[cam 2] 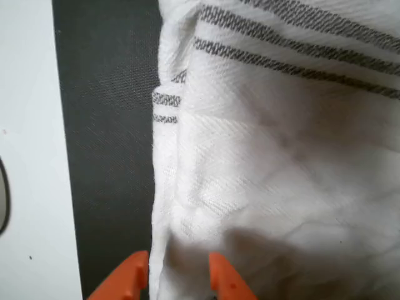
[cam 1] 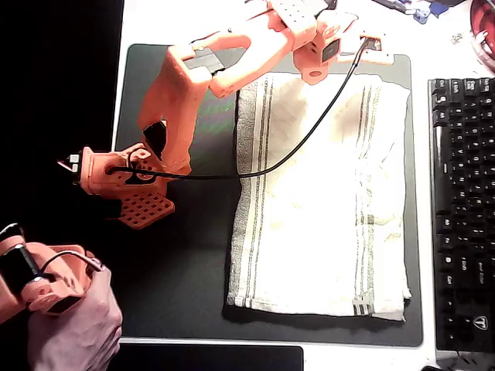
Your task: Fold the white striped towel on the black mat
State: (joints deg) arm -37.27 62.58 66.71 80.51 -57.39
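In the wrist view, going left to right, we see the pale counter (cam 2: 25, 156), then a dark band of the black mat (cam 2: 106, 156), then the white striped towel (cam 2: 281, 175) filling the rest. Our fingers (cam 2: 178, 278) sit at the bottom of that view, spread a little, one orange tip (cam 2: 128, 275) on the mat side of the towel's edge and the other (cam 2: 225, 281) over the cloth, so the edge runs up between them; we cannot tell whether they are touching it yet. In the overhead view the towel (cam 1: 325, 201) lies flat on the right half of the mat (cam 1: 186, 263), its long side running top to bottom. We judge the coming move depends on this: the cloth lies ahead and to the right of the fingers, so closing here would catch the edge.
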